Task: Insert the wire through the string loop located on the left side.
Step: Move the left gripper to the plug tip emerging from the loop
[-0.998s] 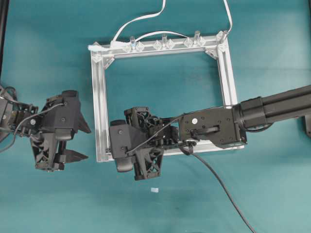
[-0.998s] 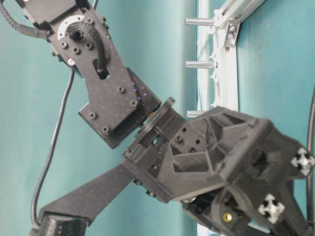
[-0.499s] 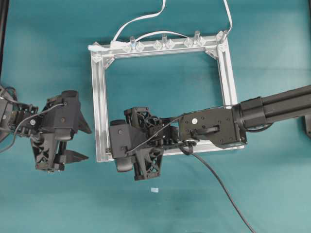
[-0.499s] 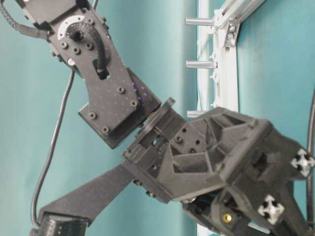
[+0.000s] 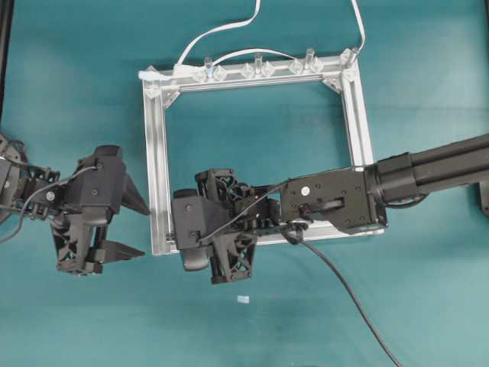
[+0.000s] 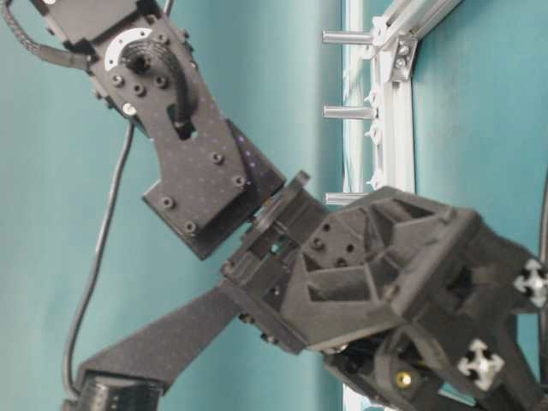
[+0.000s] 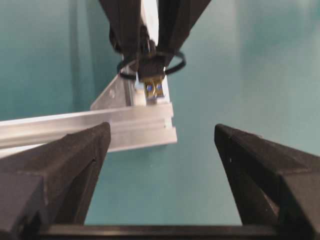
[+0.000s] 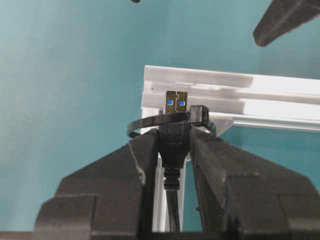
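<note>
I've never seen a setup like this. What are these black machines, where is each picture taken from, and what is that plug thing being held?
These are two robot arms on a teal table. One picture looks down from above, one looks from table height, and two come from cameras on the arms' wrists. On the table lies a silver frame with a white flat cable along its far rail. The right pincer is shut on the wire, a black cable ending in a plug with a metal tip. That tip pokes through the string loop, a thin dark band at the frame's corner. The left pincer stands wide open, holding nothing, facing that plug.
</note>
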You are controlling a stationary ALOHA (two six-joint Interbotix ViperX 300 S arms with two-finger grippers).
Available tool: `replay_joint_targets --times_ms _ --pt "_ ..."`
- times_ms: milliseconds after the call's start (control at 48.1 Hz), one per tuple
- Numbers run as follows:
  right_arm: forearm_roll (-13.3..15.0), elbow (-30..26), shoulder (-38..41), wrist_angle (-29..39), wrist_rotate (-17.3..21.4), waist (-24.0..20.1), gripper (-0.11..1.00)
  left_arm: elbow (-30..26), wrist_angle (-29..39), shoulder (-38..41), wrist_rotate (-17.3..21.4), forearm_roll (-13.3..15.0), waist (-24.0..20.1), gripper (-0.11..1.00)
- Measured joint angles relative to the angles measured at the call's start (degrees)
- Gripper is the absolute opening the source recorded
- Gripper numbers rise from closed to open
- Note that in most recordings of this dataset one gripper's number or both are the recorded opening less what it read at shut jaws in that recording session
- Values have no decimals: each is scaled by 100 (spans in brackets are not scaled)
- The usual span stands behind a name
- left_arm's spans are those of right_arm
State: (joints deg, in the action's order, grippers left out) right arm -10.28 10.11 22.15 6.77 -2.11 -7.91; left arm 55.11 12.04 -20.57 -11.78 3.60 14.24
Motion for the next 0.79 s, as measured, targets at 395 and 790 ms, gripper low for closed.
replay_joint_targets --times_ms 395,790 --pt "0 0 9 0 -9 0 24 -281 -483 1125 0 0 0 87" --pt "0 0 9 0 -9 0 24 -448 -650 1494 0 0 0 87"
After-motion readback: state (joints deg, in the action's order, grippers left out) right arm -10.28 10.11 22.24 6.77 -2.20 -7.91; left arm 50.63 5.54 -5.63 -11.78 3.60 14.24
